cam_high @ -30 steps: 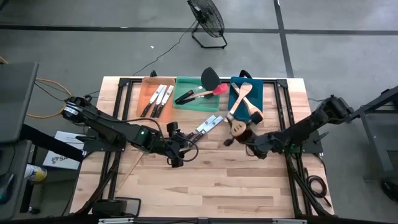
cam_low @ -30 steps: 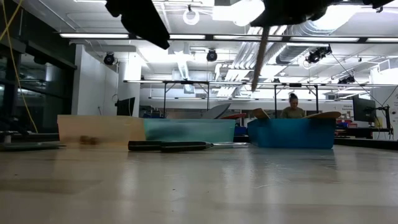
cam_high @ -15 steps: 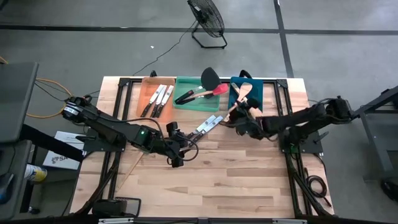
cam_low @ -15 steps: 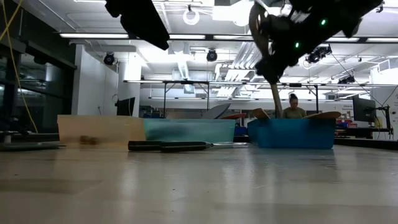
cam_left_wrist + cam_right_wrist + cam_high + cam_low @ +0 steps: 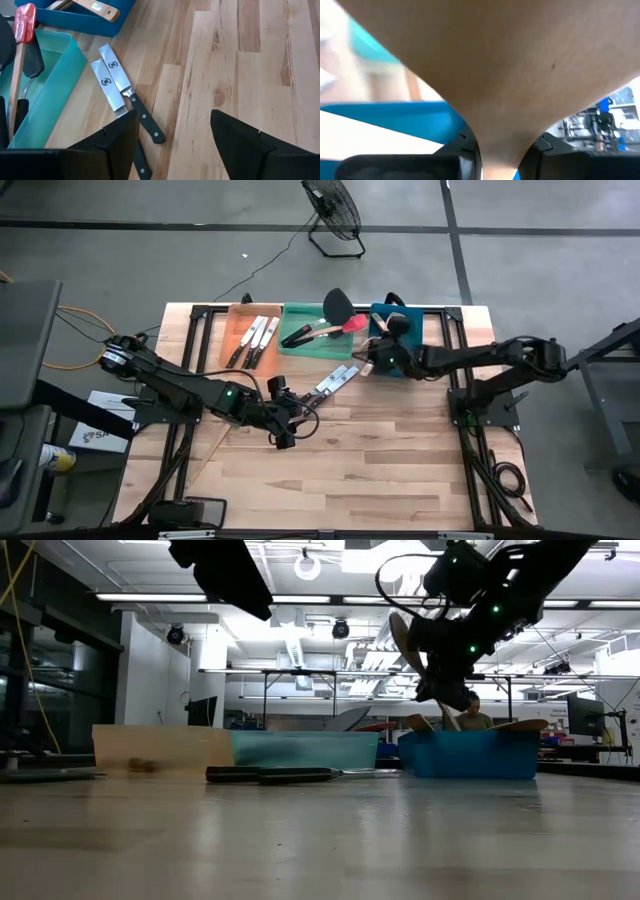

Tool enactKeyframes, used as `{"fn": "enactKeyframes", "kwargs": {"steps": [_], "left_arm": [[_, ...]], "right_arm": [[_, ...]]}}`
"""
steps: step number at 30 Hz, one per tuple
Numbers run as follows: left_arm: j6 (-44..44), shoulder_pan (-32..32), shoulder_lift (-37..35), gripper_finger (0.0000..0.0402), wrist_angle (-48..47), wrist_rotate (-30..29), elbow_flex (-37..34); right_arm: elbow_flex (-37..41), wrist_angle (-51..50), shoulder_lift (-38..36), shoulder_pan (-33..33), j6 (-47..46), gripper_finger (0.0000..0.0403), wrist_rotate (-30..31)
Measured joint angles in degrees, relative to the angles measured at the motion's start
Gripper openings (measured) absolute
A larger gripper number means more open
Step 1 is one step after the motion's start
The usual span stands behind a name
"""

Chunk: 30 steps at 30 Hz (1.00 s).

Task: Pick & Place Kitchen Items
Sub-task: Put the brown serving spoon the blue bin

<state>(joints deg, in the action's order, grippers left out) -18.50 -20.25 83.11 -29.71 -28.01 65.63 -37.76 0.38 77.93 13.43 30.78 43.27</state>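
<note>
My right gripper (image 5: pixel 381 357) hangs over the blue tray (image 5: pixel 378 311), shut on a pale wooden utensil (image 5: pixel 495 75) whose broad head fills the right wrist view. My left gripper (image 5: pixel 172 145) hovers open above the table's middle (image 5: pixel 283 430), holding nothing. Just beyond it, two black-handled knives (image 5: pixel 112 80) lie flat side by side on the wood (image 5: pixel 335 380). The orange tray (image 5: pixel 238 340) holds more knives. Red and black spatulas lie in the green tray (image 5: pixel 300 345). My right gripper pinches the wooden utensil between its two fingers at the narrow neck (image 5: pixel 500 152), just below the broad head. The utensil is lifted clear of the table and tilted, head (image 5: pixel 404 640) up and handle (image 5: pixel 450 715) slanting down toward the blue tray (image 5: pixel 470 755).
The three trays stand in a row along the far edge. Other wooden utensils (image 5: pixel 520 724) stick up from the blue tray. A floor fan (image 5: pixel 333 210) stands beyond the table. The near half of the wooden table (image 5: pixel 350 470) is bare board.
My right gripper has swung from the table's middle toward the far edge, over the blue tray, sinking a little and rolling its wrist. The wooden utensil went with it, from hanging nearly straight down to tilted.
</note>
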Motion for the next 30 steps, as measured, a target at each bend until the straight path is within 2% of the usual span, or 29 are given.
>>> {"fn": "enactKeyframes", "kwargs": {"steps": [4,10,18,24,30], "left_arm": [[0.0,0.0,0.0,0.0236,0.0,-0.02,0.0],[0.0,0.0,0.0,0.0236,0.0,-0.02,0.0],[-0.01,0.0,0.0,0.0236,0.0,-0.04,0.0],[-0.02,0.0,0.0,0.0236,0.0,-0.04,0.0],[-0.02,0.0,0.0,0.0236,0.0,-0.04,0.0]], "right_arm": [[0.0,-0.35,0.0,3.91,3.37,0.0067,-1.66],[0.0,-4.47,0.0,8.87,8.51,0.0067,-10.18],[0.0,-5.35,0.0,12.61,20.49,0.0067,-14.17],[-0.02,-10.93,0.04,13.31,29.04,0.0067,-16.19],[-0.09,-11.93,0.04,13.23,29.27,0.0094,-16.15]]}}
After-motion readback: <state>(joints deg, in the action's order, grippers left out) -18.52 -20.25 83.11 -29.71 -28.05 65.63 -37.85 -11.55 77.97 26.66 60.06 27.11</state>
